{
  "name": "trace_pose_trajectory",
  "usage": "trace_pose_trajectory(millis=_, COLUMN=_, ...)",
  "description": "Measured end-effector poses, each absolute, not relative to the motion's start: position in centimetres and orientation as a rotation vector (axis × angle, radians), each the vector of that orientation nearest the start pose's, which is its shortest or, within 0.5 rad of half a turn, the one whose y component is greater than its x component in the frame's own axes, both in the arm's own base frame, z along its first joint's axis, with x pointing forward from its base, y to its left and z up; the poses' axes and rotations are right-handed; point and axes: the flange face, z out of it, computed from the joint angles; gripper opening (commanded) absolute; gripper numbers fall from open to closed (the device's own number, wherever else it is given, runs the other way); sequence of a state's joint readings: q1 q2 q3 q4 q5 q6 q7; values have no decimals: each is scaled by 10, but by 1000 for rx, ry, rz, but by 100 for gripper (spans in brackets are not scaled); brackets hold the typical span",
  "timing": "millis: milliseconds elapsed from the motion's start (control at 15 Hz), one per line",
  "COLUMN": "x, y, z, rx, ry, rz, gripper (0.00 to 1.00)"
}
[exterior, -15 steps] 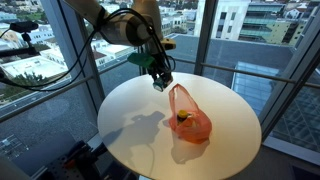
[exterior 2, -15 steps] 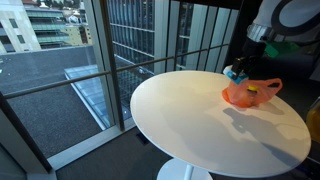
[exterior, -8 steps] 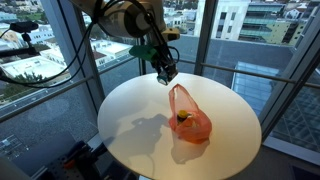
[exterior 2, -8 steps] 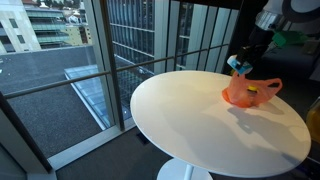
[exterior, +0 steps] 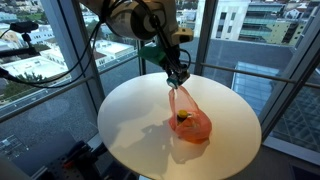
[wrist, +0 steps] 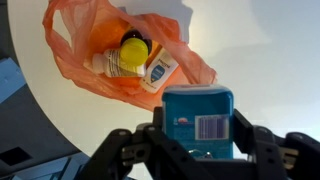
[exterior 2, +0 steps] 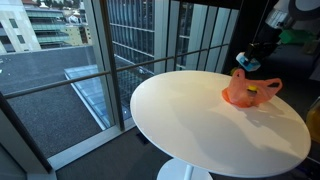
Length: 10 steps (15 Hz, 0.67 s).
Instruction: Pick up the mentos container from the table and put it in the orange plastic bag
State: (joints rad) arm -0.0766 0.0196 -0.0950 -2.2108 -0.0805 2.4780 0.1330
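Grip: the gripper [wrist: 198, 148] has both fingers [wrist: 150, 142] clamped on the sides of the mentos container [wrist: 198, 118], and it sits square between them with the barcode label facing the wrist camera.
Container: it's in the air, off the round white table [exterior: 125, 120], just beside the near rim of the orange plastic bag [wrist: 90, 70] and not yet over the bag's mouth.
Bag: it lies slumped on the table with its mouth gaping up. In an exterior view one handle loop [exterior: 178, 95] stands up from the bag right under the gripper [exterior: 178, 74].
Inside the bag: a yellow-capped bottle [wrist: 130, 52] and a white bottle [wrist: 160, 72] are touching each other in the middle of the opening.
Step in hand: by my read this is the carry-over, with the pick done and the drop yet to come.
Doing it well: bring the container across the bag's rim until it hangs squarely above the opening. Then lower it between the bag's walls and part the fingers only once it is low inside.
Approach line: come in clear of the raised handle loop so the thin film doesn't snag and drag the bag.
Watch out: let go too soon and the container likely lands on the rim or on the table beside the bag. The floppy film could also fold shut if nudged.
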Motion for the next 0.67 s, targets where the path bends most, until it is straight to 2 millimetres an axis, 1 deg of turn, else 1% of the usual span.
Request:
trace_pose_trajectory(millis=267, x=542, y=-112, z=384, rx=-3139, ry=468, rz=-360, gripper=40)
trace_pose_trajectory(millis=667, x=537, y=-130, z=352, rx=-3104, ry=569, rz=-267, gripper=40)
